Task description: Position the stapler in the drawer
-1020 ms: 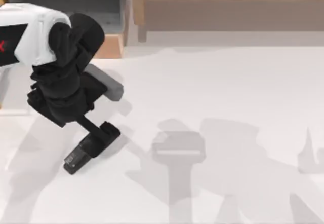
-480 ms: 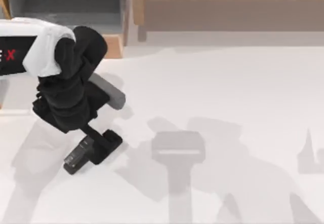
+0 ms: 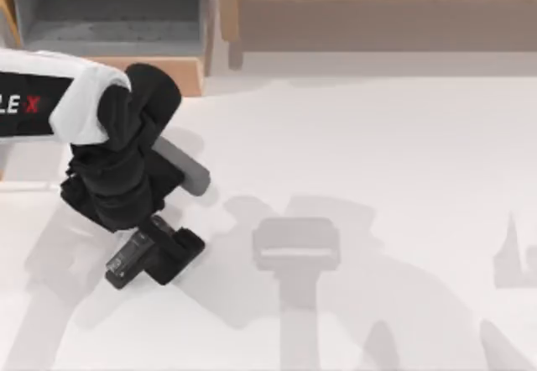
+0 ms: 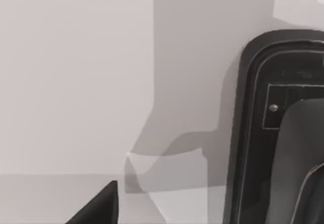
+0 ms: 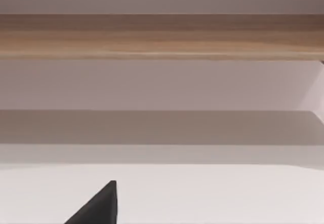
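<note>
Stapler: the stapler lies flat on the white worktop, right under my left jaws, its rounded end poking out past them toward the worktop's near left corner; the left wrist view has it close up between my fingers.
Left jaws: low over the stapler, straddling it; I cannot tell whether they are apart or clamped.
Drawer: the drawer stands pulled out beyond my left jaws, grey inside, well apart from the stapler.
Shelf: the long wooden shelf runs beside the drawer.
Right jaws: a single fingertip facing the shelf; state unclear.
</note>
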`<state>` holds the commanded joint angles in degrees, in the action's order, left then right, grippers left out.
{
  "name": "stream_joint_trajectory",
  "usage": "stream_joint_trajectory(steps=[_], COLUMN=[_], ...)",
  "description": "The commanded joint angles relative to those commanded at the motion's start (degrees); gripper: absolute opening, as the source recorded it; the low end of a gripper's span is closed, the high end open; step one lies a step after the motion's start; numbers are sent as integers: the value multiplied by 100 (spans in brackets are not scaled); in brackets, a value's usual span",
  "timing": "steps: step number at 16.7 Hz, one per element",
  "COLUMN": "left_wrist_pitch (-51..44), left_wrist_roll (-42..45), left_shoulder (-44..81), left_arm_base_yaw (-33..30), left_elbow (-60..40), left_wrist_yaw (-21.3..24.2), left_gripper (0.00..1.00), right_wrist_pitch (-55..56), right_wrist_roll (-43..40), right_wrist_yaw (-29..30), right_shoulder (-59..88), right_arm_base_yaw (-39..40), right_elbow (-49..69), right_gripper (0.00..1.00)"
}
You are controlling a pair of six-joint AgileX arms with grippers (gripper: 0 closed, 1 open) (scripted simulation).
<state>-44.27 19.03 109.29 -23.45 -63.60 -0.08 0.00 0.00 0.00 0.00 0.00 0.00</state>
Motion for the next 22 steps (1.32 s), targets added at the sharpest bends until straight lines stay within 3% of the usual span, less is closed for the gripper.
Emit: stream_joint_trajectory(steps=[12,22], left_wrist_pitch=[0,-23], left_wrist_roll=[0,3], left_shoulder=[0,-23], left_arm_base_yaw=[0,2], left_elbow=[0,-11], left_wrist_yaw=[0,3], left_gripper=[2,0], right_wrist_pitch=[0,0], right_wrist_roll=[0,0], right_wrist_yaw=[0,0], right_shoulder=[0,0], right_arm_base_yaw=[0,0], right_elbow=[0,0], right_gripper=[100,100])
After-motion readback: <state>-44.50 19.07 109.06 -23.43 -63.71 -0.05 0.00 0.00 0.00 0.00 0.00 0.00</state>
